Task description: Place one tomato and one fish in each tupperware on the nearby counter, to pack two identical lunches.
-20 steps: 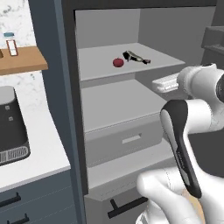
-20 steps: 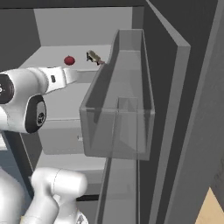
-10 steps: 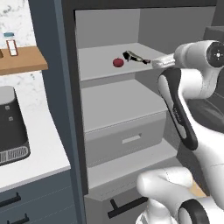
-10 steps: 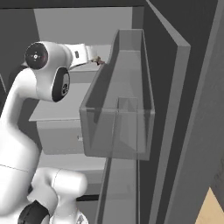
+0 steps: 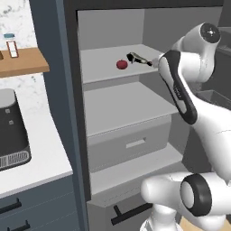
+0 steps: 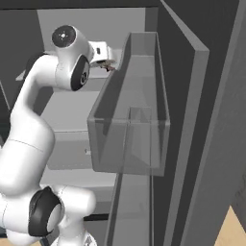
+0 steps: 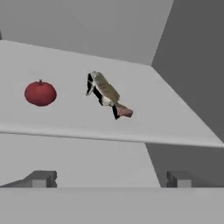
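gripper (image 7: 109, 178) is spread wide, nothing between the fingertips (image 7: 41, 178), nothing held. it sits in front of the upper shelf (image 7: 175, 118) edge, looking in across it, about level with the shelf's front lip.

fish (image 7: 107, 94) lies on that shelf straight ahead of the gripper, set diagonally, well apart from the fingertips. tomato (image 7: 40, 93) sits on the same shelf to the left of the fish in the hand view, near it but not touching. only one tomato and one fish visible here.

left base view: arm reaches up and into the open cabinet, hand at the right end of the upper shelf, just beside the fish (image 5: 137, 58); tomato (image 5: 122, 64) is left of it. lower shelf (image 5: 126, 106) below is bare, then a grey drawer (image 5: 131, 144) with a small handle.

right base view: hand (image 6: 102, 54) is up near the shelf, behind a translucent door bin (image 6: 132, 125) on the open cabinet door.

left of the cabinet: white counter (image 5: 40, 158) with a black toaster (image 5: 11, 128) on it, dark drawers with black bar handles under it. a wooden wall shelf (image 5: 22, 65) above carries a small jar (image 5: 11, 45).
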